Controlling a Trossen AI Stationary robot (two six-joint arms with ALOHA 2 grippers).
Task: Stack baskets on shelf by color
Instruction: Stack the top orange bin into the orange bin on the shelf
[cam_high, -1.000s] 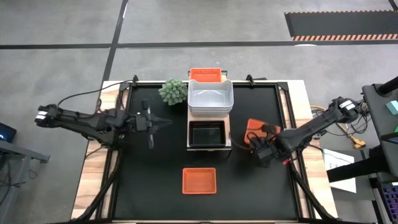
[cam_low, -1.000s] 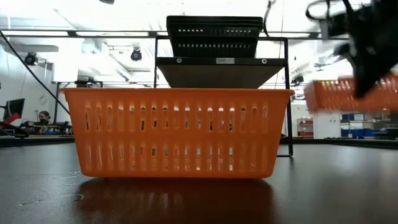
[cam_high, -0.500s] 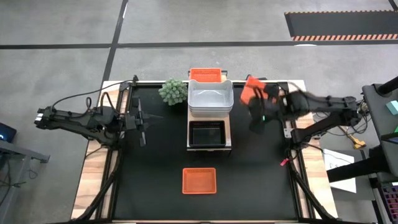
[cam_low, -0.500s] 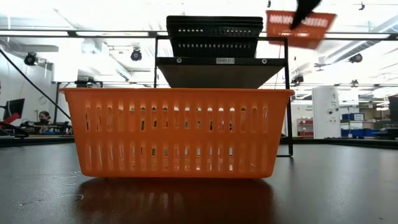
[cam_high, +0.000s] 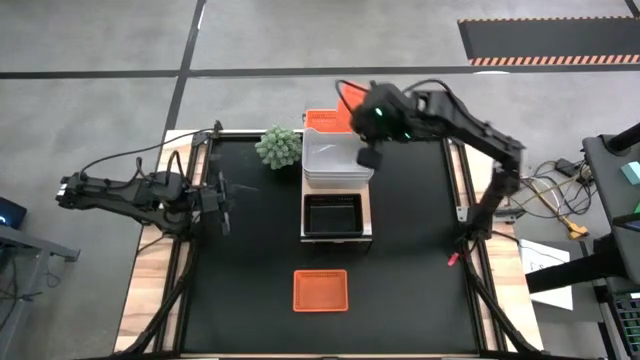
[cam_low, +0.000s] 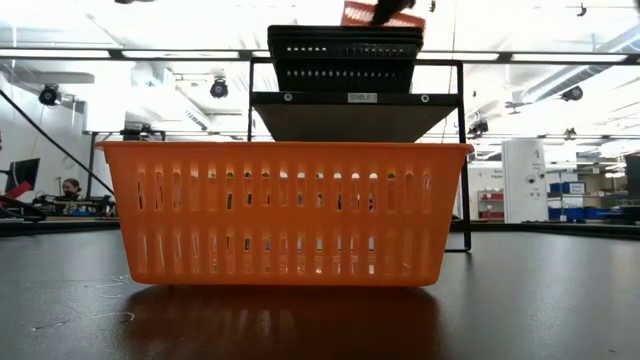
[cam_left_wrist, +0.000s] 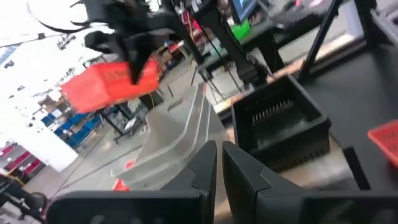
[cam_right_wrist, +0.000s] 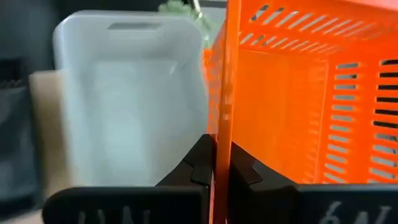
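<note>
My right end effector (cam_right_wrist: 214, 163) was clenched on the wall of a red-orange basket (cam_right_wrist: 298, 93), carried above the far end of the shelf (cam_high: 371, 218). From above, my arm covered most of that basket, leaving only a sliver (cam_high: 348, 97) showing, so I could not tell its tilt there. In the low view only its bottom corner (cam_low: 362, 14) showed, cut off by the picture's edge. In the left wrist view it (cam_left_wrist: 112, 84) hung tilted in the air, its long axis slanting, well clear of the stacks below.

On the shelf, the white baskets (cam_high: 338, 158) sat stacked in the middle, the black basket (cam_high: 334, 215) at the near end, and another red-orange one (cam_high: 325, 121) at the far end, half hidden behind the white stack. The shelf's long axis ran from near to far.

A further red-orange basket (cam_high: 321, 290) lay flat on the counter (cam_high: 420, 280) in front of the shelf, its long axis crosswise; in the low view it filled the foreground and hid the shelf's lower part.

My left end effector (cam_left_wrist: 218, 163) waited clenched and empty over the counter's left side.
</note>
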